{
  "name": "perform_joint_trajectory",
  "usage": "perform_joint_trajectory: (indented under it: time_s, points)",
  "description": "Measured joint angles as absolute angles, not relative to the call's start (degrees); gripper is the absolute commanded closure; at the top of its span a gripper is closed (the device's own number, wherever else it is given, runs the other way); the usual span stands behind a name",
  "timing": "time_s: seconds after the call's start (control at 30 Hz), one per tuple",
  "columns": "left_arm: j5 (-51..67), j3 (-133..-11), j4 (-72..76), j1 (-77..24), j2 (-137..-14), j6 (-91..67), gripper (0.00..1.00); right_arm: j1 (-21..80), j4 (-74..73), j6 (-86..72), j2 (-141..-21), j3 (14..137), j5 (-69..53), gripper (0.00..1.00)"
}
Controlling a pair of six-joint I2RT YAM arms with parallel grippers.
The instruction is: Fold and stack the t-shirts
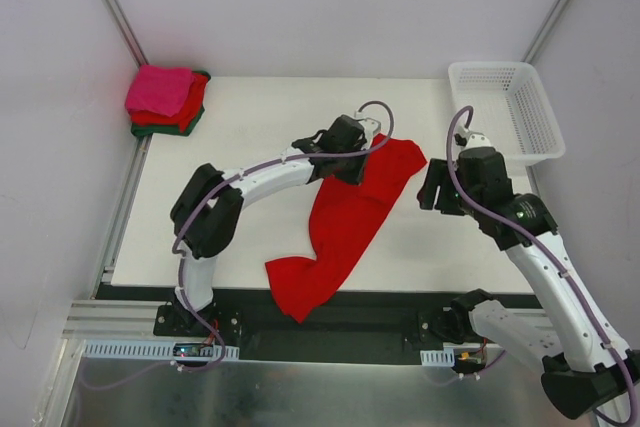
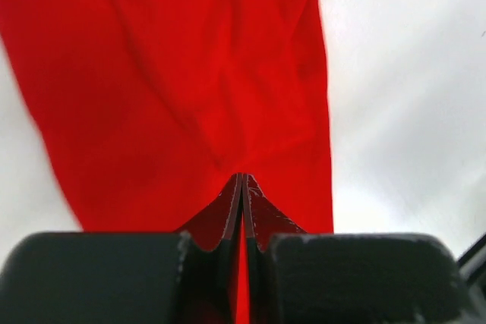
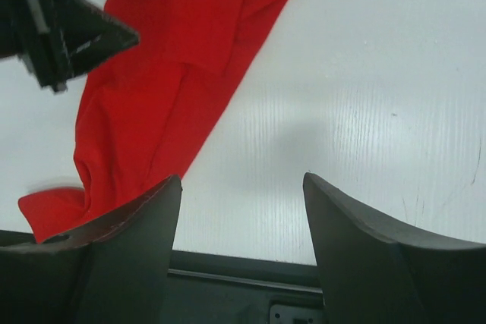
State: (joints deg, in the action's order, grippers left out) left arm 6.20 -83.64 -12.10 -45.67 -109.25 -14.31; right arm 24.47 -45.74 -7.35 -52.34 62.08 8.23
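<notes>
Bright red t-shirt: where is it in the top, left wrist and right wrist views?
Top external: bright red t-shirt mid-table, trailing diagonally to the near edge.
Left wrist: fills the upper frame, pinched in the left gripper.
Right wrist: upper left, running diagonally.
Shared landmark: the left gripper clamped on it.

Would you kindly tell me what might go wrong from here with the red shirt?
1. The left gripper pinches only a narrow pleat of the red t-shirt; a pull may slip it free.
2. The shirt's near end lies past the table's near edge, so dragging could snag it or drop it.
3. The right gripper is open and clear of the cloth; handled one-handed, the bunched shirt will likely fold crooked.
</notes>
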Motion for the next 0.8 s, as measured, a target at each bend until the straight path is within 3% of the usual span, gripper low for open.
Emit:
perform_joint_trajectory:
  time_s: [0.33,0.8]
  points:
    - [11.33,-101.08,-10.57,-45.69,-125.56,-12.32,1.00,24.47,-50.63,-9.69,-46.28,58.26,9.37,0.29]
    - [11.44,-105.95,-17.54,-43.00,-132.70,-10.50,0.99,24.47,-51.77,-11.14,-44.64,58.26,10.13,0.29]
